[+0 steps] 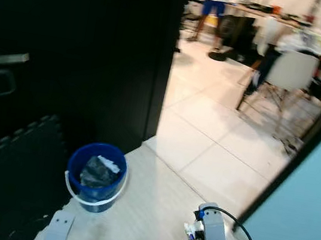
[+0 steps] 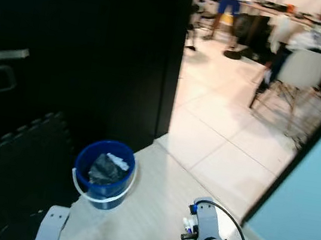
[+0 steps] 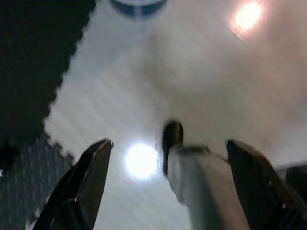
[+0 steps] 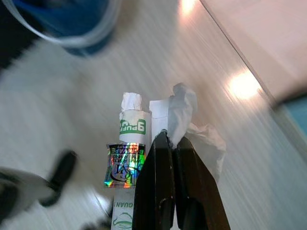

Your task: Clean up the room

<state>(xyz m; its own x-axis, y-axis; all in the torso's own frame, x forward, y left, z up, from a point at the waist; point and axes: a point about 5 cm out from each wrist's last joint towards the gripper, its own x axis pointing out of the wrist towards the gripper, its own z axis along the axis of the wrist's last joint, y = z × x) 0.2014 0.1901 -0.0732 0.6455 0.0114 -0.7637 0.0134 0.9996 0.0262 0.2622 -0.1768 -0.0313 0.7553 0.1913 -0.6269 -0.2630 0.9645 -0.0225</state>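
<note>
Crumpled white paper scraps [image 4: 184, 120] and a small white printed packet with a holographic label [image 4: 127, 158] sit pinched between the pressed-together black fingers of the right gripper [image 4: 165, 143], low at the robot's right side over the pale floor [image 1: 152, 215]. Beside it, the left gripper [image 3: 168, 158] hangs with its two black fingers spread wide and nothing between them.

Just ahead and to the left of the loaded gripper stands a round blue plastic bucket with a white handle [image 1: 96, 177], already holding dark and white rubbish; it rests where the pale floor meets a black interlocking foam mat [image 1: 12, 182]. The packet's long axis runs along the fingers, pointing roughly toward the bucket, so the right arm would probably have to swing forward and leftward across the floor before letting go above the rim. The left arm is nearer the bucket but carries nothing.

Behind the bucket rises a black door with a metal lever handle [image 1: 0, 60]. Beyond the doorway, white floor tiles [image 1: 218, 140] lead to a white chair [image 1: 288, 73], cluttered tables and a person standing in blue shorts [image 1: 213, 7].
</note>
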